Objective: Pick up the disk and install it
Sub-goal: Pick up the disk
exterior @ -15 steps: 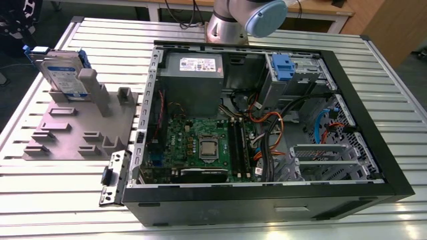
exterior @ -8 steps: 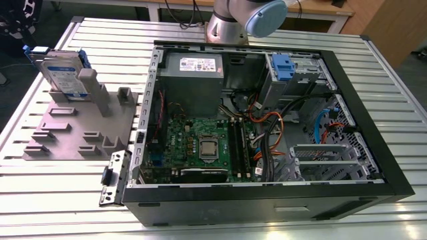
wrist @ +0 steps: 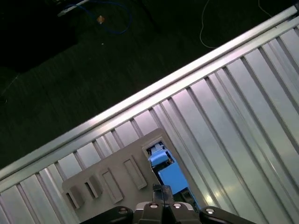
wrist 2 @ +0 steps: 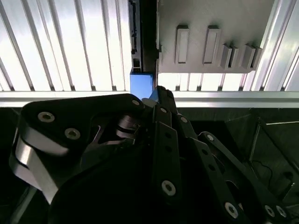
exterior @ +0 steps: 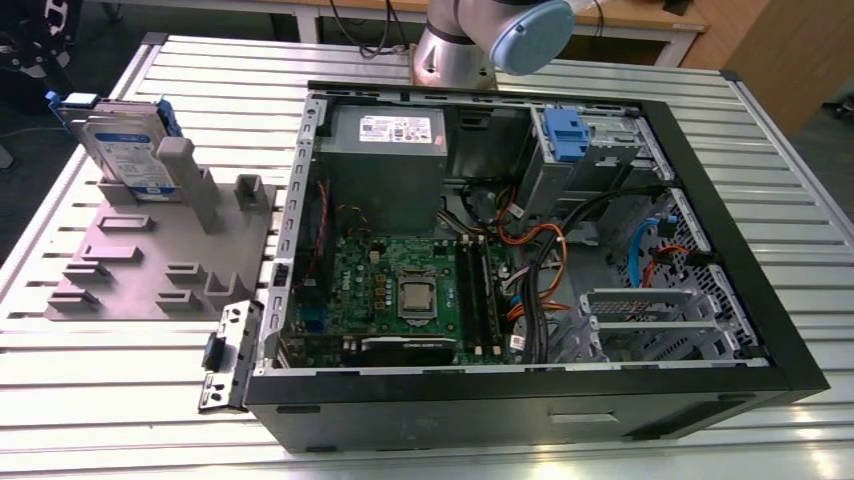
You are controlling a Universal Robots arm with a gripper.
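Fingers (wrist: 159,188) of the gripper (wrist: 161,190)? Looked clenched together on nothing in the first wrist view. Spotted the disk (exterior: 127,140) standing upright in the grey fixture plate (exterior: 147,265), at the exterior view's left, untouched. Sat just beside the open computer case (exterior: 787,365), motherboard (exterior: 400,290) exposed, all on the slatted metal table (exterior: 747,120).

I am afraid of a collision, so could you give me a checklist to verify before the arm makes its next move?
1. Disk stands upright in the grey fixture: ok.
2. Gripper lined up over the disk's blue tab, first wrist view: ok.
3. Contact between gripper and disk: cannot tell.
4. Computer case open on top, inside reachable: ok.
5. Drive cage free to receive the disk: cannot tell.
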